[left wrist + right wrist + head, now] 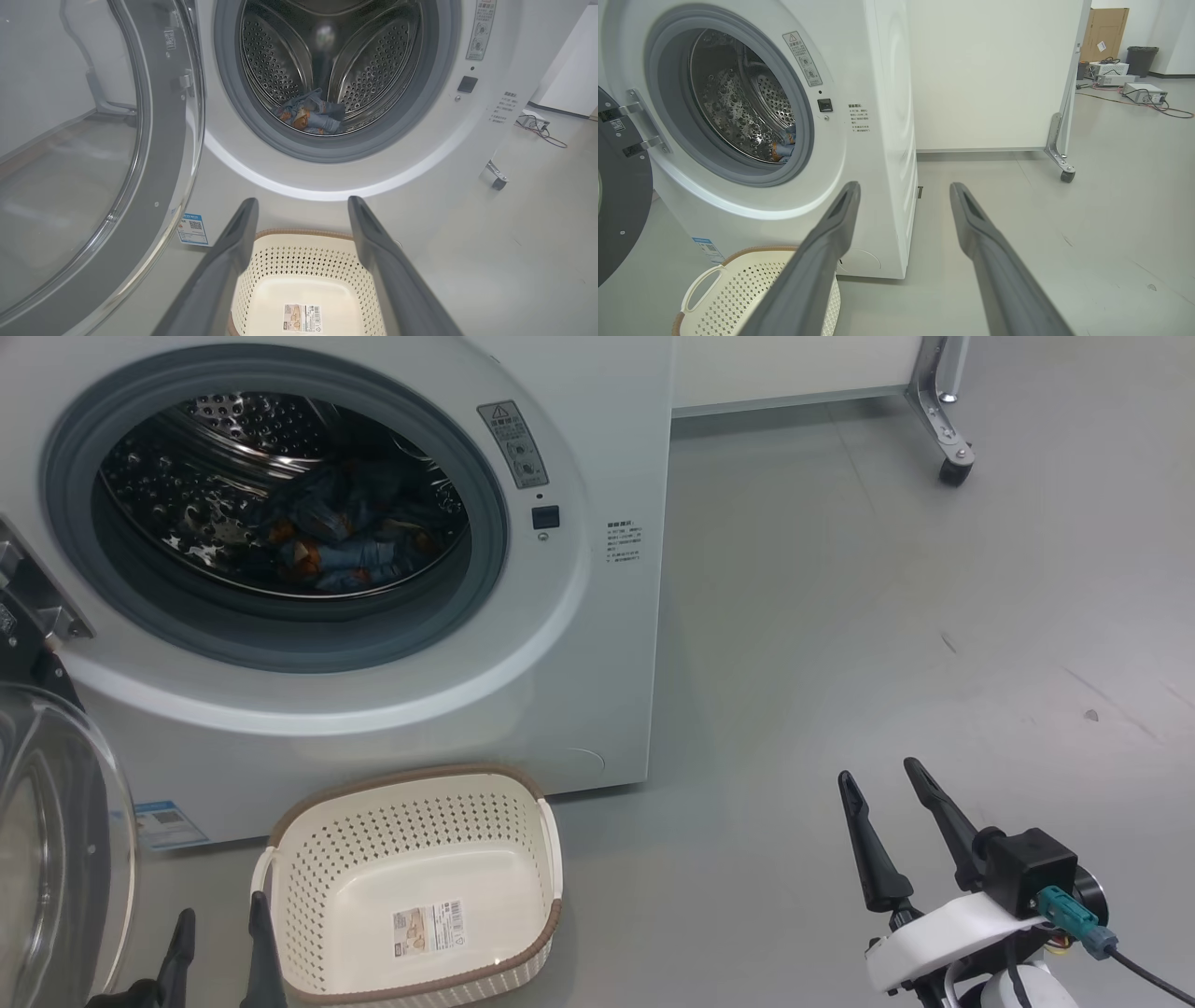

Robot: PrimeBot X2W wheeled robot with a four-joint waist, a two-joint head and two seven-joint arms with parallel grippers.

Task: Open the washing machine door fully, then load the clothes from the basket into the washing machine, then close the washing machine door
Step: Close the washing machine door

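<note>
The washing machine door (pixel 93 163) hangs open at left; clothes (pixel 345 546) sit in the drum (pixel 215 439), basket (pixel 308 896) empty. Fingers apart, empty, on left gripper (pixel 219 957) and right gripper (pixel 879 784). Danger: the swinging door could clip that basket.

the washer (pixel 597 691) has a smooth, glossy white shell. its drum (pixel 275 60) is shiny perforated steel, ringed by a matt grey rubber gasket (pixel 327 149). the door (pixel 159 186) is clear glossy glass in a smooth grey ring. the clothes (pixel 310 116) are soft crumpled cloth. the basket (pixel 411 821) is cream perforated plastic with a brown woven-look rim and a paper sticker (pixel 428 926).
</note>
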